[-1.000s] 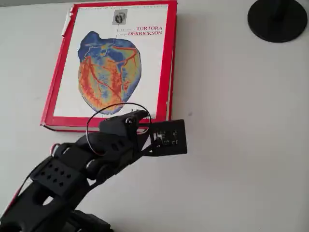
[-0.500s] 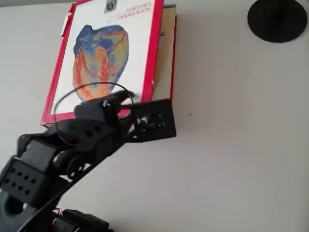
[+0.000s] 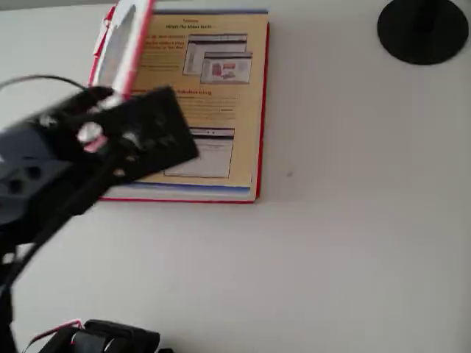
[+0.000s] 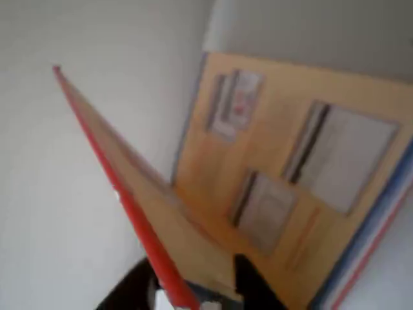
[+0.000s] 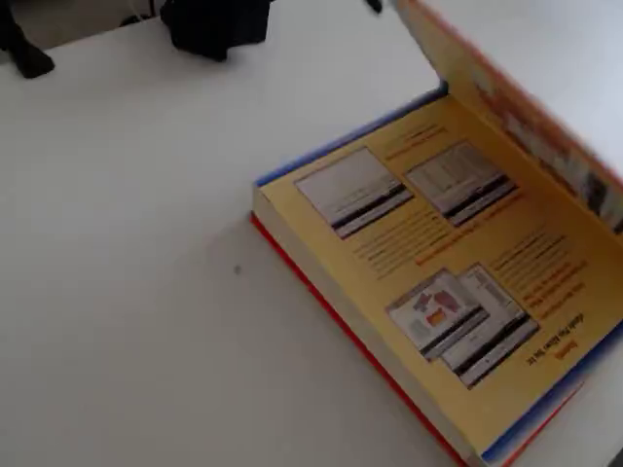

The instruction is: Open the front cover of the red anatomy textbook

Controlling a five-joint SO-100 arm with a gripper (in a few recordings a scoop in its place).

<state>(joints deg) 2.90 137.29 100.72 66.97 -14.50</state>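
The red anatomy textbook [image 3: 221, 110] is lying flat on the white tabletop [image 3: 353, 220] in the upper middle of the overhead view, its long axis running from the top of the frame toward the bottom, with the pale yellow endpaper facing up. The front cover [image 3: 125, 44] is standing nearly on edge along the book's left side in that view, hinged at the spine there, so only its thin red rim and white face are showing in the upper left. The black gripper [image 4: 187, 294] is sitting at the bottom centre of the wrist view, and its jaws are narrow, appearing to be pinching the red edge of the cover that is rising diagonally toward the upper left. In the fixed view the cover [image 5: 526, 107] is leaning over the open book from the upper right. The cover is roughly upright, so finishing probably means carrying its free edge further left in the overhead view, past the spine and down toward the tabletop.
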